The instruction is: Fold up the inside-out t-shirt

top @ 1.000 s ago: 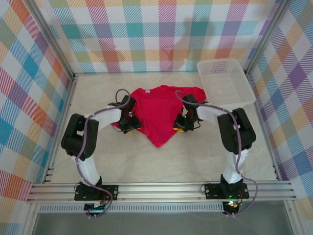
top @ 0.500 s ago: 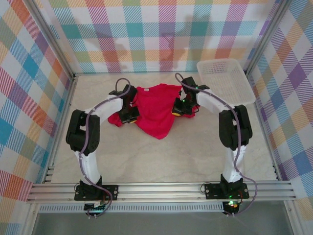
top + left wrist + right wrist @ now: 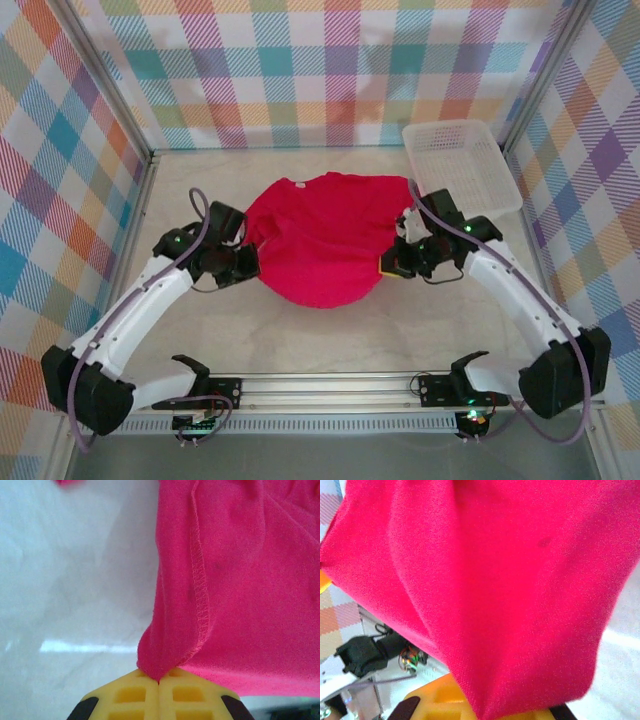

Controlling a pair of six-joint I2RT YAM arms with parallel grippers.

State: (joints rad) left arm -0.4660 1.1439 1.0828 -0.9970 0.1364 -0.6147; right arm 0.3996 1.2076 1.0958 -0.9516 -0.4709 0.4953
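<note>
The inside-out t-shirt (image 3: 318, 238) is bright red and hangs stretched between my two grippers above the table's middle, bulging into a rounded sheet. A small light label (image 3: 296, 184) shows at its far edge. My left gripper (image 3: 250, 265) is shut on the shirt's left edge; in the left wrist view the yellow jaws pinch a fold of the t-shirt (image 3: 210, 580) beside a stitched hem. My right gripper (image 3: 388, 266) is shut on the right edge, and in the right wrist view the t-shirt (image 3: 495, 580) drapes over the yellow jaws.
A white mesh basket (image 3: 462, 168) stands at the back right, close to the right arm's wrist. Checked walls close in the back and both sides. An aluminium rail (image 3: 320, 388) runs along the near edge. The pale tabletop (image 3: 330, 335) lies in front of the shirt.
Both grippers closed on the shirt's edges, then lifted and pulled apart and toward the near side. The shirt went from a crumpled heap to a spread, taut sheet.
</note>
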